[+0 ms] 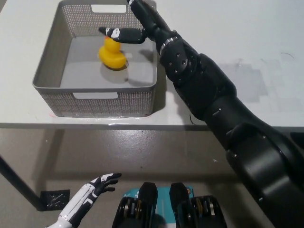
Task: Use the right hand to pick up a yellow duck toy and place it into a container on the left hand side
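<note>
A grey mesh basket (52, 61) stands at the upper left of the frame on a white table (247, 38), its near wall close to the table's front edge. The duck (112, 55) sits inside the basket on its floor, near the middle of the interior, yellow body upright and clear of the walls. The black right arm enters from the bottom right and runs diagonally up across the table to the basket's far right corner. The right hand (127, 33) is over the basket's interior, just above and behind the duck, with its fingers (110, 32) stretched out toward the left of the frame and spread apart; it holds nothing. Whether a fingertip touches the duck's head cannot be told from this angle; the duck's body rests on the basket floor and not in the hand. A shadow of the arm lies on the basket floor to the right of the duck. The white left hand (97, 185) is at the lower left of the frame, below the table edge and over the floor, well apart from the basket, fingers extended and slightly parted, empty.
</note>
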Motion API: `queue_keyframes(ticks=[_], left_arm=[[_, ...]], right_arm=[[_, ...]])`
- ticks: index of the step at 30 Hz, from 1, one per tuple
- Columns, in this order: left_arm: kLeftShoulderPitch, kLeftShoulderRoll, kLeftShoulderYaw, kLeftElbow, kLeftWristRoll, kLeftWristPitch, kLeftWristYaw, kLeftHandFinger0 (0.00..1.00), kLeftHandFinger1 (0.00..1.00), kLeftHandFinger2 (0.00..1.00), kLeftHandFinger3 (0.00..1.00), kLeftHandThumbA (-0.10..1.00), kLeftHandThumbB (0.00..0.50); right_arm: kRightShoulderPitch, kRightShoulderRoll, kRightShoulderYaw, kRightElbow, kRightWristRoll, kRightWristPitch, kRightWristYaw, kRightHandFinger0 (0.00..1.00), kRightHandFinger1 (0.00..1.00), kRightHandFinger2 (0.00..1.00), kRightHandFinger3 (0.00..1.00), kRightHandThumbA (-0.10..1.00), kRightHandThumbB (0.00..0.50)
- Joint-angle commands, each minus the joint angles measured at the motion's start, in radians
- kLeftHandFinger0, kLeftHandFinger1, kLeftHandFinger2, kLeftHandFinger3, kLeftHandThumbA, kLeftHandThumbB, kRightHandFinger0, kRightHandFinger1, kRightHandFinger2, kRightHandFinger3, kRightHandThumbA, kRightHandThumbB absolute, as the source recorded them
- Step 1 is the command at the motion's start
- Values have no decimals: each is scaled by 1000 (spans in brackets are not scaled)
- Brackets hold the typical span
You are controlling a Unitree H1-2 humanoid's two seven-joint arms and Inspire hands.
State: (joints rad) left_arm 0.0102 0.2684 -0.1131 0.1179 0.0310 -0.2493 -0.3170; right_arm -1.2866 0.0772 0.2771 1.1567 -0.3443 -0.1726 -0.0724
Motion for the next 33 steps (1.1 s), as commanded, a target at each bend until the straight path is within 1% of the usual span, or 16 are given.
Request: queue_keyframes(ticks=[1, 4, 5, 8, 10, 11, 14, 16, 21, 23, 26, 27, 28, 30, 32, 33], left_arm=[[8, 12, 4, 2, -4, -68, 6, 897, 905, 930, 1000, 1000, 254], [13, 11, 5, -8, -2, -47, 7, 919, 921, 938, 1000, 1000, 256], [12, 12, 5, -10, -2, -47, 6, 924, 923, 940, 1000, 1000, 247], [6, 15, 5, -10, 6, -44, 7, 925, 924, 945, 1000, 1000, 246], [4, 15, 5, -5, 5, -47, 7, 922, 923, 944, 1000, 1000, 248], [5, 13, 7, -9, 1, -37, 8, 915, 917, 938, 1000, 1000, 268], [9, 19, 8, -15, 10, -37, 9, 902, 913, 940, 1000, 1000, 250], [12, 21, 10, -19, 15, -36, 13, 891, 906, 935, 1000, 1000, 245], [17, 29, 14, -8, 22, -59, 16, 879, 898, 930, 1000, 1000, 243], [22, 28, 18, -7, 15, -50, 16, 883, 899, 930, 1000, 1000, 245], [24, 29, 22, -3, 12, -51, 17, 891, 902, 932, 1000, 1000, 239], [26, 30, 23, 1, 15, -59, 19, 891, 905, 937, 1000, 1000, 232], [28, 30, 24, 3, 15, -62, 20, 895, 912, 949, 1000, 1000, 234], [23, 24, 29, 11, 11, -71, 27, 888, 908, 953, 1000, 1000, 227], [23, 22, 33, 16, 7, -76, 29, 886, 912, 966, 1000, 1000, 224], [29, 20, 36, 7, 1, -61, 30, 902, 927, 997, 1000, 1000, 226]], right_arm=[[-13, -27, 6, -94, -1, 35, 52, 1000, 1000, 1000, 1000, 1000, 366], [21, -63, -2, -199, 2, 56, 79, 1000, 1000, 1000, 1000, 1000, 373], [32, -76, -6, -246, 4, 71, 91, 1000, 1000, 1000, 1000, 1000, 356], [76, -137, -15, -428, -2, 105, 121, 1000, 1000, 1000, 1000, 1000, 392], [97, -167, -24, -516, -5, 120, 128, 1000, 1000, 1000, 1000, 1000, 345], [115, -197, -35, -596, -4, 136, 141, 1000, 1000, 1000, 1000, 1000, 324], [161, -255, -69, -770, 22, 183, 176, 1000, 1000, 1000, 1000, 1000, 336], [198, -300, -95, -876, 27, 196, 181, 1000, 1000, 1000, 1000, 1000, 328], [279, -383, -168, -1096, 74, 256, 210, 1000, 1000, 1000, 1000, 1000, 330], [340, -423, -216, -1228, 99, 285, 215, 1000, 1000, 1000, 1000, 1000, 301], [411, -436, -258, -1341, 125, 300, 201, 1000, 1000, 1000, 1000, 1000, 299], [455, -430, -276, -1401, 133, 292, 184, 1000, 1000, 1000, 1000, 1000, 299], [495, -419, -287, -1444, 141, 268, 163, 1000, 1000, 1000, 1000, 984, 271], [613, -391, -306, -1545, 155, 173, 109, 1000, 1000, 1000, 1000, 921, 244], [699, -361, -309, -1613, 165, 125, 82, 1000, 1000, 1000, 1000, 892, 231], [805, -330, -301, -1672, 193, 68, 61, 1000, 1000, 1000, 1000, 835, 185]])
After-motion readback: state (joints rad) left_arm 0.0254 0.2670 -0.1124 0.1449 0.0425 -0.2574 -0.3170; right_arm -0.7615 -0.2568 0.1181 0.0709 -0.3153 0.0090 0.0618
